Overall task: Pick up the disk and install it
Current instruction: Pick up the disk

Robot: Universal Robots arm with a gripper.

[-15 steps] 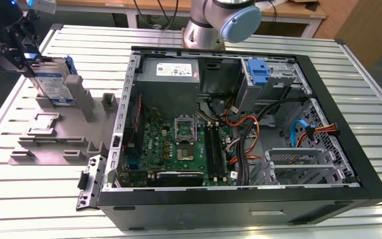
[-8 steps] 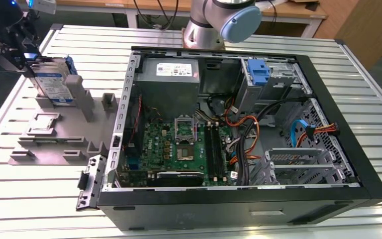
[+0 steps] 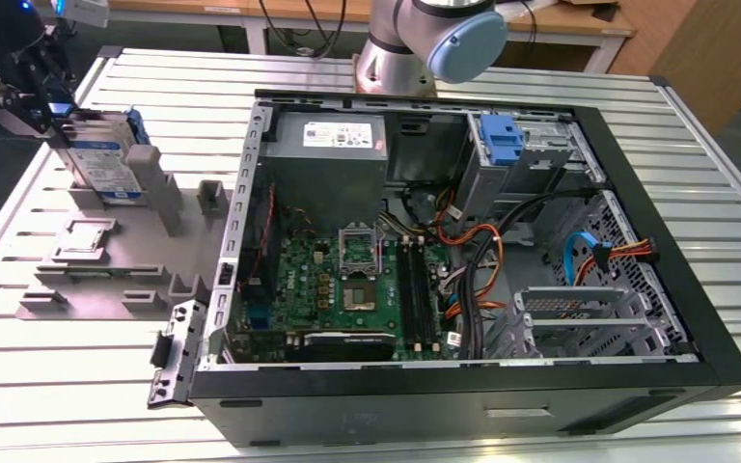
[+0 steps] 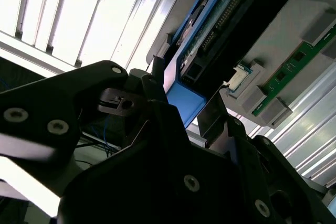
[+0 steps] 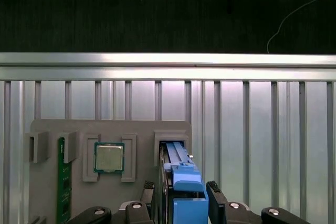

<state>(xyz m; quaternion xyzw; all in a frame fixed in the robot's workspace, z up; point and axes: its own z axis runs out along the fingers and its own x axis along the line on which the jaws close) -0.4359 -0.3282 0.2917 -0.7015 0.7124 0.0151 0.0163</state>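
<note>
Gripper (image 5: 185, 198): closed on the disk (image 3: 100, 162), one finger (image 5: 214, 196) against each broad face.
Disk place: upright on edge in a slot of the grey fixture plate (image 3: 88, 282), at 10 o'clock from the open computer case (image 3: 679, 323) in the exterior view.
Slot risk: a tilted lift could wedge the rails and drag the plate.
Grip risk: held near one end, the disk may swing.
Case risk: the loose cables (image 3: 480, 258) near the blue bracket (image 3: 502, 145), at 1 o'clock inside the case, could snag.

Bright, even overhead light fills the exterior view, leaving a soft sheen on the ribbed counter (image 3: 679, 193) and shade inside the computer case (image 3: 474, 415). In the second wrist view the slats beyond the gripper (image 4: 185, 95) glare white, while it shows as a dark silhouette.
</note>
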